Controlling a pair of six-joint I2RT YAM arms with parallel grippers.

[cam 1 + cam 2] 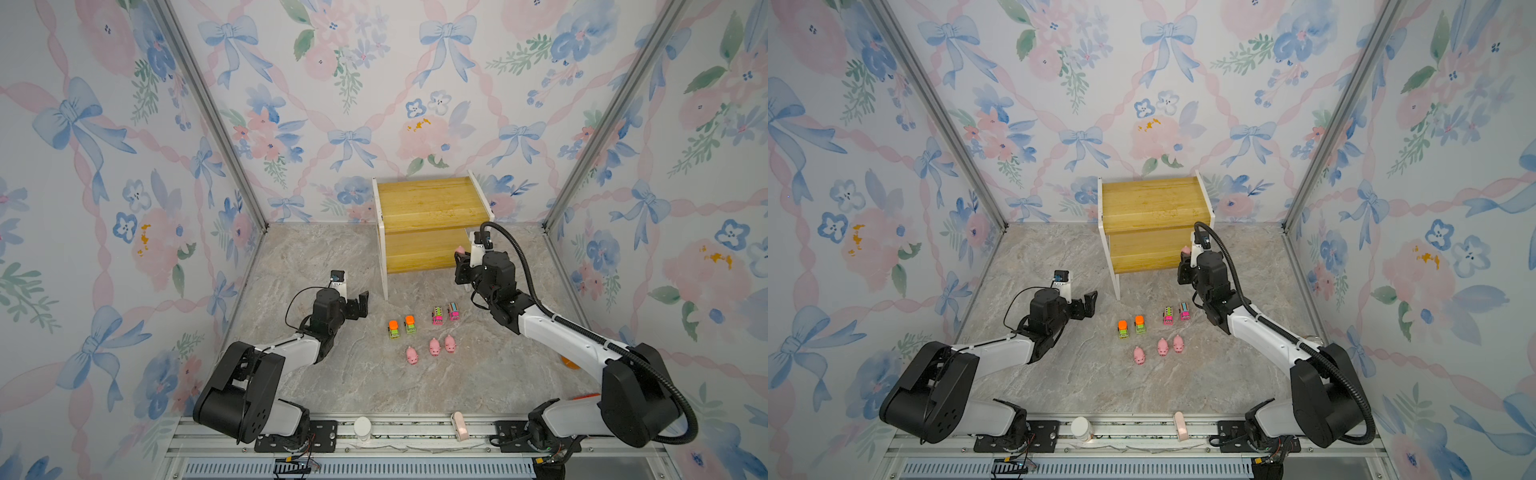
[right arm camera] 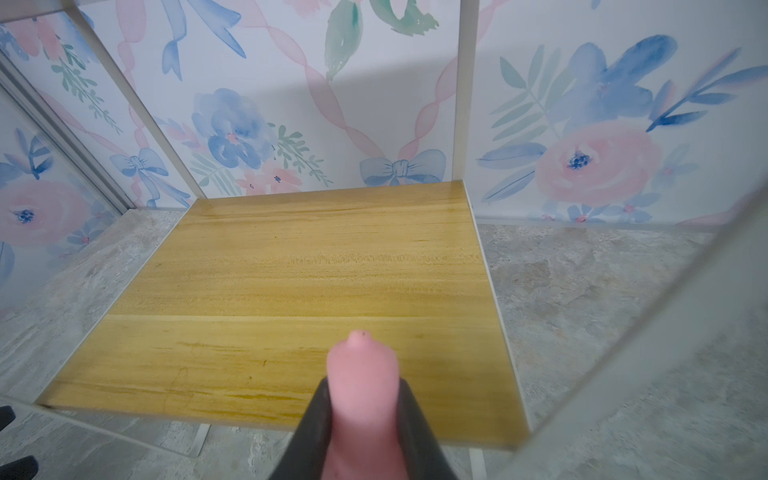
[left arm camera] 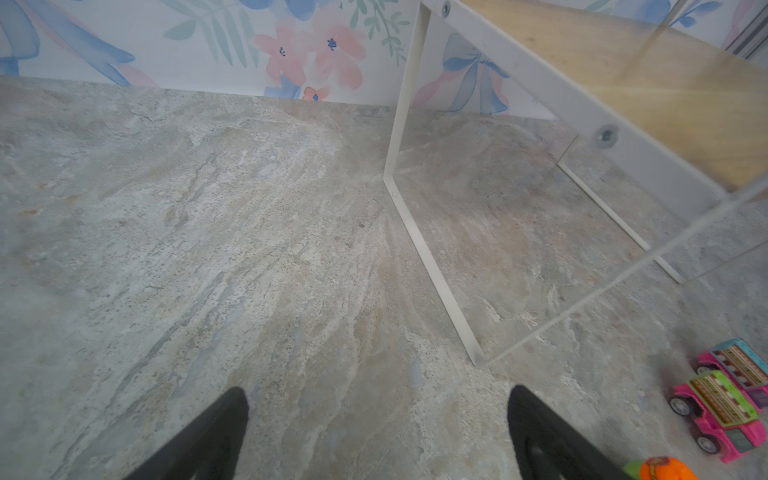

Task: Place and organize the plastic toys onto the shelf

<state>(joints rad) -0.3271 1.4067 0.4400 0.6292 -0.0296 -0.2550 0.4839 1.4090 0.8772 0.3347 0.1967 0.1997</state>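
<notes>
The shelf (image 1: 432,208) (image 1: 1154,203) stands at the back wall, both yellowish boards bare. My right gripper (image 1: 461,261) (image 2: 362,388) is shut on a pink pig (image 1: 460,249) (image 2: 360,365), held just above the front right corner of the lower board (image 2: 291,291). On the table lie two green trucks (image 1: 394,328), two pink buses (image 1: 437,315) (image 3: 721,415) and three more pigs (image 1: 434,347). My left gripper (image 1: 359,305) (image 3: 378,399) hovers open and empty left of the shelf's front leg (image 3: 432,266).
An orange can (image 1: 567,362) peeks out behind the right arm. A white bottle (image 1: 362,428) and a pink block (image 1: 459,426) sit on the front rail. Papered walls enclose the marble table (image 1: 324,266) on three sides.
</notes>
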